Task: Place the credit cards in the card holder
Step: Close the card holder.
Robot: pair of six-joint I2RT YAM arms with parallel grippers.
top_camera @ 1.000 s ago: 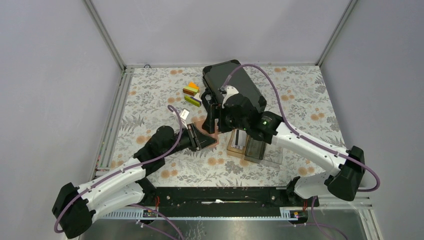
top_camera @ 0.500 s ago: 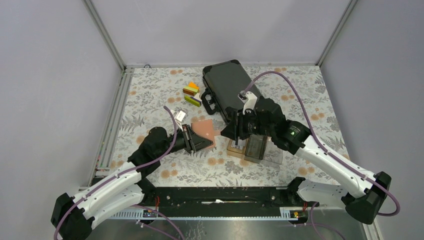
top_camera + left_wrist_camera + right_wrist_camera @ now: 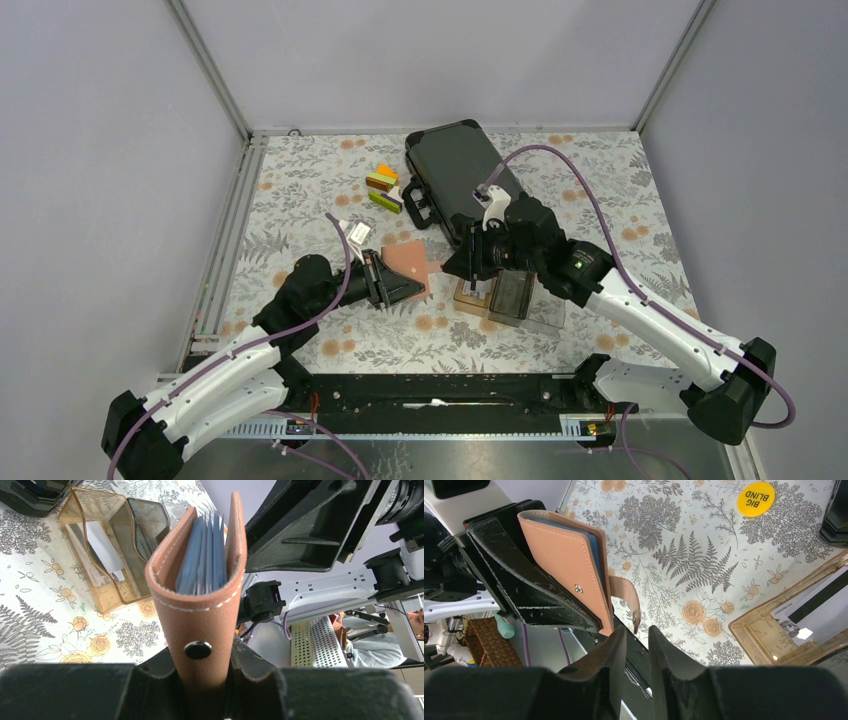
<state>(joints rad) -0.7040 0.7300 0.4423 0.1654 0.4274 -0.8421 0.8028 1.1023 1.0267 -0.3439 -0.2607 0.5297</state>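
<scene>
My left gripper (image 3: 205, 666) is shut on the spine end of the card holder (image 3: 200, 605), a salmon-pink wallet held on edge with its blue-grey pockets facing away. The top view shows that wallet (image 3: 407, 262) at my left gripper (image 3: 385, 280), left of the tray. My right gripper (image 3: 638, 634) hangs just right of the wallet (image 3: 564, 555), its jaws a narrow gap apart with the tip of the wallet's strap between them. A white-grey credit card (image 3: 811, 611) with a dark stripe lies in the amber tray compartment; the left wrist view shows it too, as a white card (image 3: 102, 545).
The clear compartment tray (image 3: 522, 308) sits under my right gripper (image 3: 478, 272). A black hard case (image 3: 455, 165) lies behind it, coloured blocks (image 3: 383, 188) to its left. A round yellow disc (image 3: 756, 499) lies on the flowered mat.
My right arm has pulled back to the right, away from the wallet, and its jaws have narrowed. My left arm drew the wallet slightly toward the left.
</scene>
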